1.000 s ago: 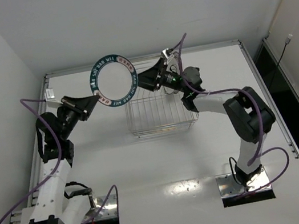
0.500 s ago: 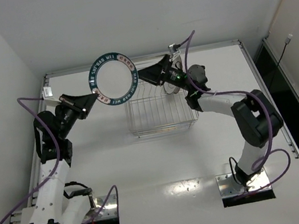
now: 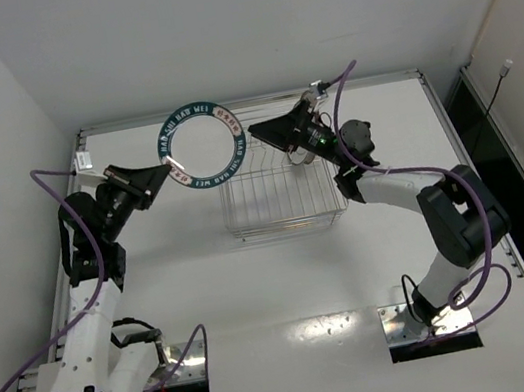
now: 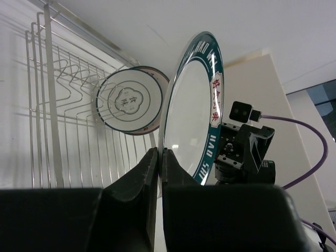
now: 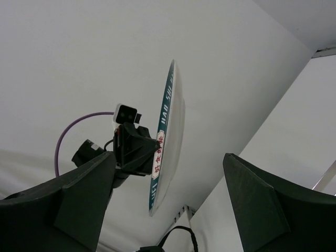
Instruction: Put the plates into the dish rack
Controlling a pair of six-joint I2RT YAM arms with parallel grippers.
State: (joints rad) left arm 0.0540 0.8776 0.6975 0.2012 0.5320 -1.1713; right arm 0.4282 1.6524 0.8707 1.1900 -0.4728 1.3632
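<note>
A white plate with a dark blue-green patterned rim (image 3: 202,145) is held upright in the air, left of and above the dish rack (image 3: 279,203). My left gripper (image 3: 169,175) is shut on its lower left rim, as the left wrist view (image 4: 160,157) shows. My right gripper (image 3: 255,132) is open, just right of the plate's rim and apart from it. In the right wrist view the plate (image 5: 169,126) stands edge-on between the spread fingers (image 5: 84,194). A plate with a thin grey ring and centre motif (image 4: 130,100) stands in the rack (image 4: 52,105). A reddish plate shows behind it.
White walls close in the table on the left and back. A raised metal rail (image 3: 256,102) runs along the table's far edge behind the rack. Purple cables loop off both arms (image 3: 47,183).
My right gripper has drawn back to the right, off the plate's right rim. The plate has shifted slightly down and right in my left gripper.
</note>
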